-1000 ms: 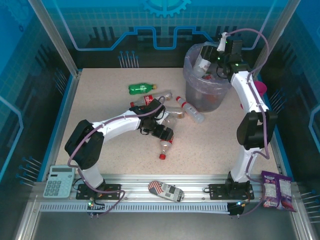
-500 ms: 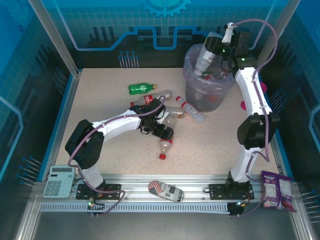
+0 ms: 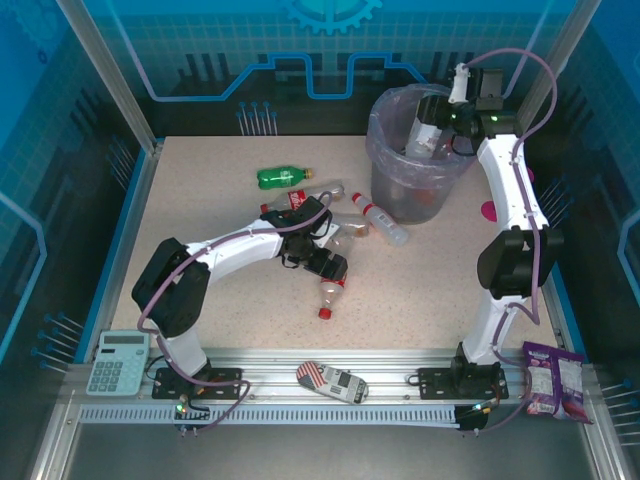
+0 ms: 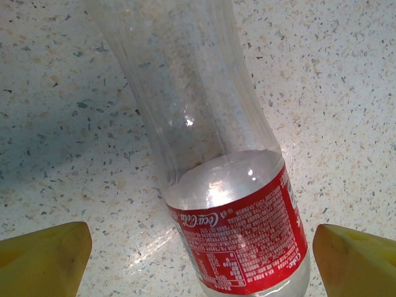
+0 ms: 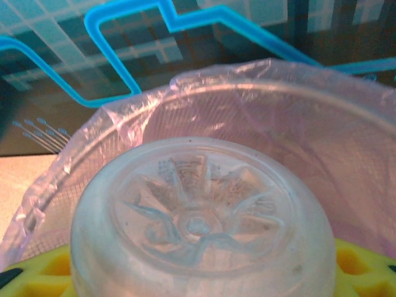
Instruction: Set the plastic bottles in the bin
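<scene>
Above the bin (image 3: 392,192), right gripper (image 3: 441,122) seemingly gripping bottle (image 5: 198,216), arm (image 3: 510,192) extended

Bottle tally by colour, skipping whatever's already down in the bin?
Clear plastic bottles lying on the table: 4
Clear plastic bottle held by the right gripper: 1
Green plastic bottle with yellow cap: 1
Total: 6

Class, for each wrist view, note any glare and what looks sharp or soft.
Left wrist: small glints on the lying bottle, label print crisp, faint sheen on the table. Right wrist: held bottle sharp at its base, bin liner glossy along its rim.
</scene>
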{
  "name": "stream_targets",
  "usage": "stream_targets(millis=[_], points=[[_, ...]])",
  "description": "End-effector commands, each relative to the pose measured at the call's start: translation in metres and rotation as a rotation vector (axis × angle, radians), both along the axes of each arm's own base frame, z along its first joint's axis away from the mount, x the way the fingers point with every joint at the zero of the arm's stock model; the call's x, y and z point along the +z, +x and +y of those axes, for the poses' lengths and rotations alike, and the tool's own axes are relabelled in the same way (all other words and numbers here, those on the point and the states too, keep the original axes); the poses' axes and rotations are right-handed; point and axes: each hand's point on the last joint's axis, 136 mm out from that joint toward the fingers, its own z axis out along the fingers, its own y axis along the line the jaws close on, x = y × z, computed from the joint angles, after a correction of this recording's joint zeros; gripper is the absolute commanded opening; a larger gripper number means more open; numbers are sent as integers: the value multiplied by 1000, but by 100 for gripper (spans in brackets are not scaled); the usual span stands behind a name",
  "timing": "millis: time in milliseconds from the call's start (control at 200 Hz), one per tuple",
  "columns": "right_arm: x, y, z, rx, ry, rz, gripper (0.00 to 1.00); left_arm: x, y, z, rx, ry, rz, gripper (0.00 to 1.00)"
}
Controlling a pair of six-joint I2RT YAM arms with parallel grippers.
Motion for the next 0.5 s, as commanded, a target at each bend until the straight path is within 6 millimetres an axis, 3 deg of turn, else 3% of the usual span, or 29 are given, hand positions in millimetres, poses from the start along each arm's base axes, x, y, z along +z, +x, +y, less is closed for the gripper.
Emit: stream_targets(millis=[0,135,255,360,495], points=[[-22,-2,3,27,41,86,53,3,1,-3,-21,18,-7,93],[-48,3,14,32,98,151,56,1,-1,-3,-21,21,-1,93],[-64,6,18,30,77,200,66,-1,-2,-3,-27,35,0,93],[-58,7,19,35,65,188,75,-1,-2,-3,-30,44,-1,93],[-27,6,14,29,25,125,84,1,-2,-1,-29,50,-8,93]])
